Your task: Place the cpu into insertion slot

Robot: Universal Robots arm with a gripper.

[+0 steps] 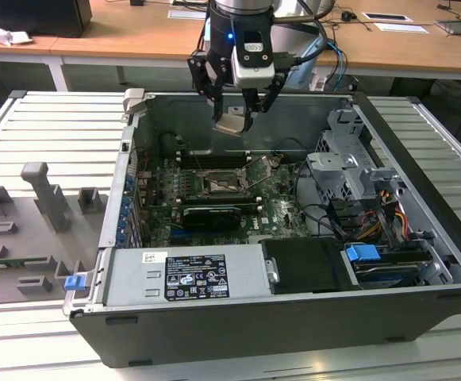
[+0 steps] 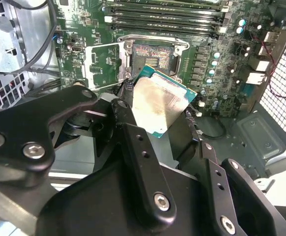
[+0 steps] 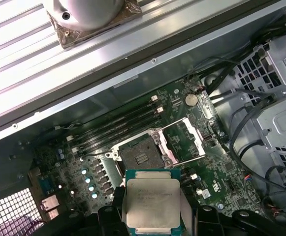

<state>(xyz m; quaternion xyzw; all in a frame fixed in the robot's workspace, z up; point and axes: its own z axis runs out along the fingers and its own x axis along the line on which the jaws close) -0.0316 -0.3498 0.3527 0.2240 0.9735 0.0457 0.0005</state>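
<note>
The gripper (image 1: 232, 119) is clamped on the cpu (image 1: 229, 124), its black fingers (image 2: 128, 123) pressing opposite edges of the tilted silver chip; the chip hangs high over the open computer case (image 1: 293, 317), well apart from the board; below, the insertion slot (image 1: 218, 184) lies uncovered, its metal frame (image 3: 196, 134) swung aside; memory slots (image 3: 118, 125) run just beside it; a black graphics card (image 1: 210, 214) lies near.
</note>
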